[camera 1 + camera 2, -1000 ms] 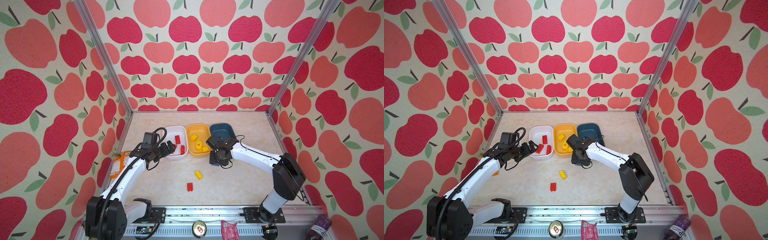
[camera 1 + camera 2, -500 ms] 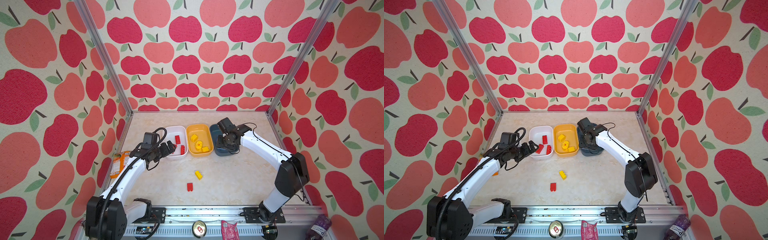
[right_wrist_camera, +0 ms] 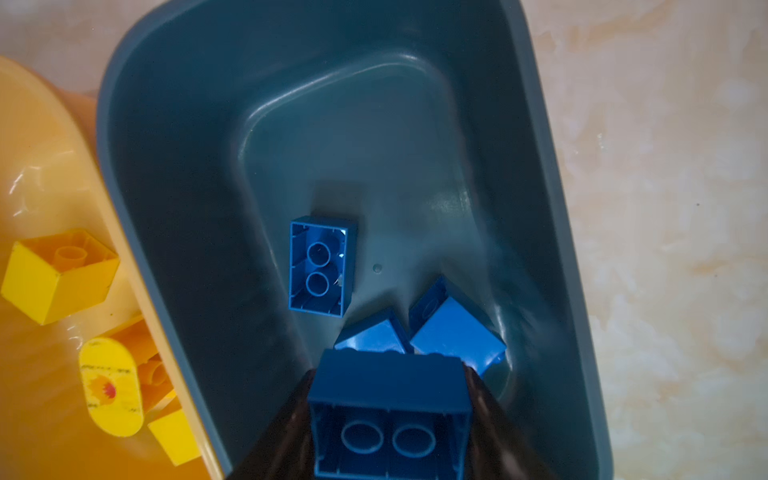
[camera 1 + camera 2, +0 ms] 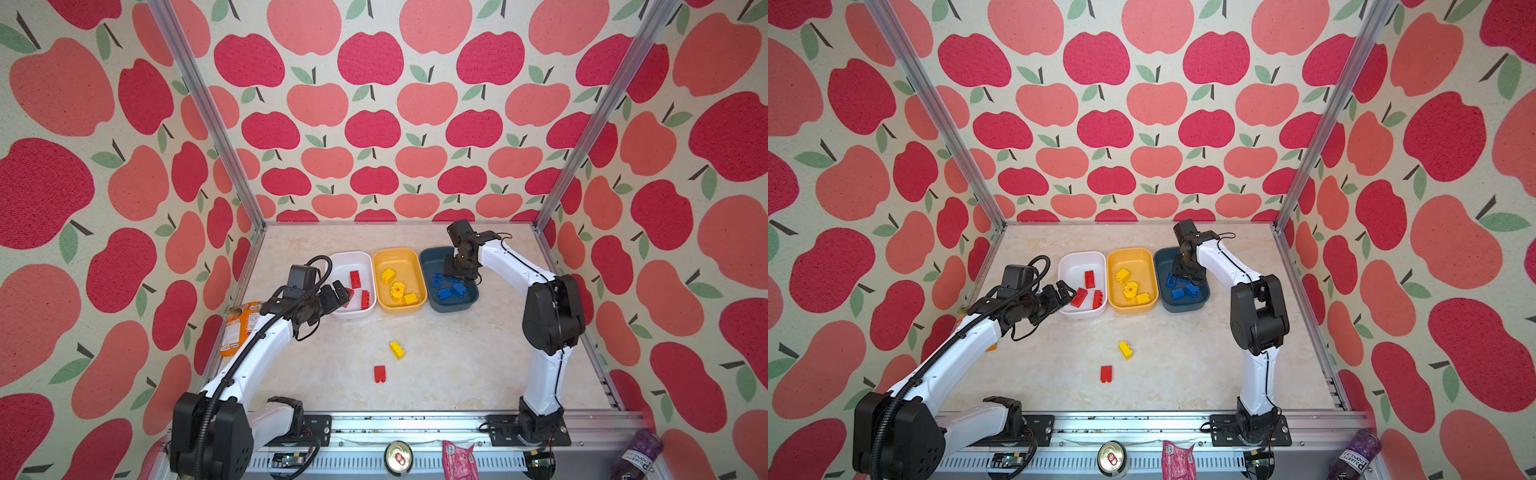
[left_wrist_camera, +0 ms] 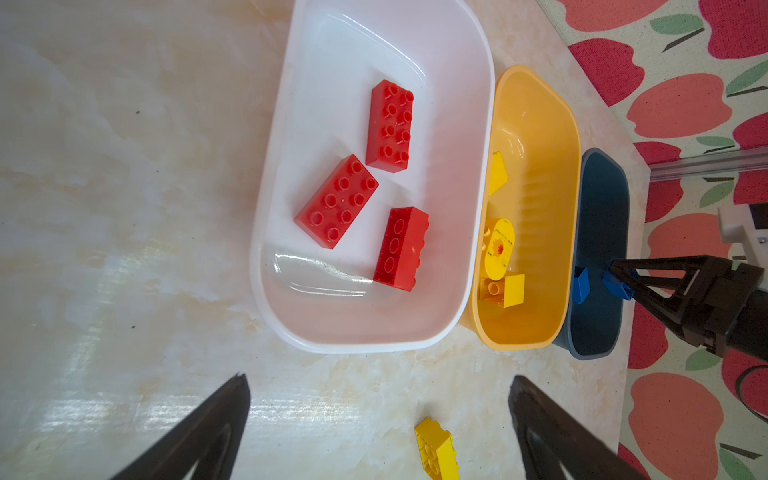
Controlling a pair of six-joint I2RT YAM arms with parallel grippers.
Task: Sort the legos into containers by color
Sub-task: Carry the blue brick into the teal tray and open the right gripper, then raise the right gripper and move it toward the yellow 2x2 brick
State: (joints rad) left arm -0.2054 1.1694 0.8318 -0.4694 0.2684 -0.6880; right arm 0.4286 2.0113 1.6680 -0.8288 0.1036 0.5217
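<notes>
R gripper points down into the dark blue tub, at its far end in both top views. Its jaws pinch a blue brick by two opposite sides, hollow underside w/ two round tubes facing the wrist cam. The brick hangs inside the tub's outline, above the floor. Below it lie three more blue bricks: one upside down and apart, the other two touching each other right under the pinched one. Can't tell whether it touches them.

L gripper hovers at the near left corner of the white tub, jaws spread wide, nothing btw them. In the left wrist view tabletop and the loose yellow brick lying on it show btw the tips. The white tub holds three red bricks: two studs-up, one tipped on its side.

The yellow-orange tub sits btw the other two, tight against both. It holds yellow pieces: a slanted one, a rounded one w/ a red mark, and a square one lying hollow side up.

Still loose on the tabletop, in front of the tubs and well apart from them: a yellow brick and a red brick, near each other, not touching.

An orange snack packet lies at the left edge by the wall, partly behind the L arm. A can stands on the front rail.
</notes>
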